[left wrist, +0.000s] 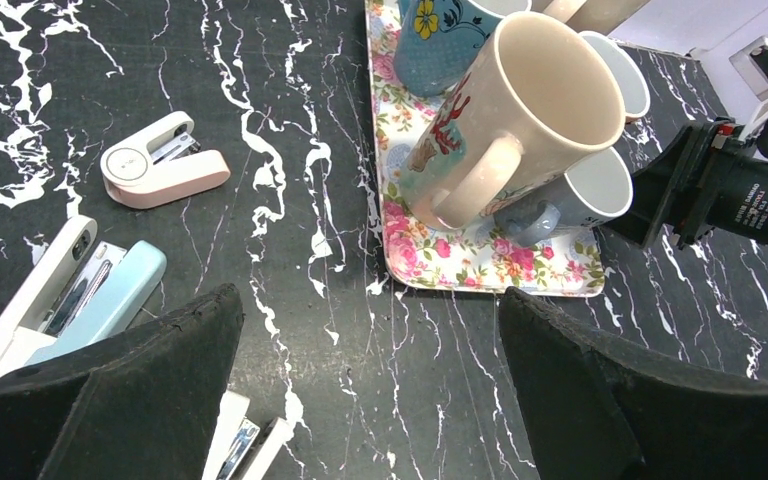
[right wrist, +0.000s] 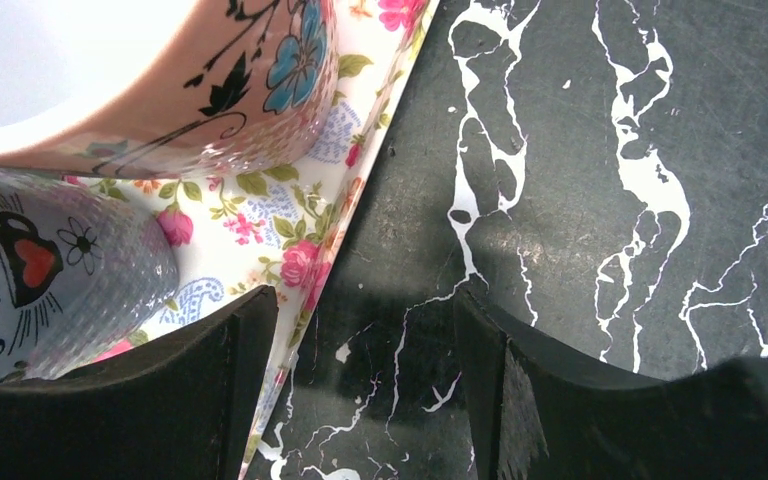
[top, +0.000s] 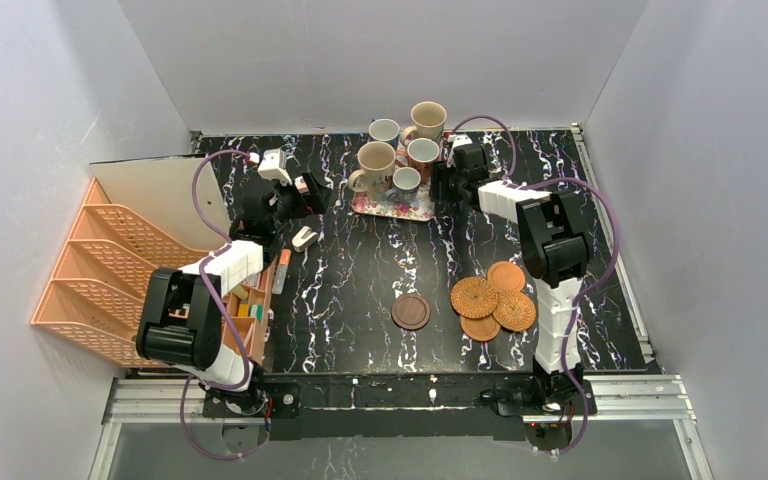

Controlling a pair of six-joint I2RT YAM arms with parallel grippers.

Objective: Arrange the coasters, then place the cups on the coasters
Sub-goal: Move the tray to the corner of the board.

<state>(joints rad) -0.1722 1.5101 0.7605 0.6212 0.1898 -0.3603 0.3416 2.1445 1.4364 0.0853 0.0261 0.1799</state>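
Several cups stand on a pink floral tray at the back: two large beige ones and three smaller ones. The coasters lie at the front right: a dark brown one alone, with two woven ones and two smooth ones overlapping. My left gripper hangs open and empty over the table, left of the tray. My right gripper is open at the tray's right edge, its left finger over the rim beside a cup.
A pink stapler and a blue-and-white one lie near my left gripper. An orange file rack and a stationery organizer fill the left side. Grey walls enclose the table.
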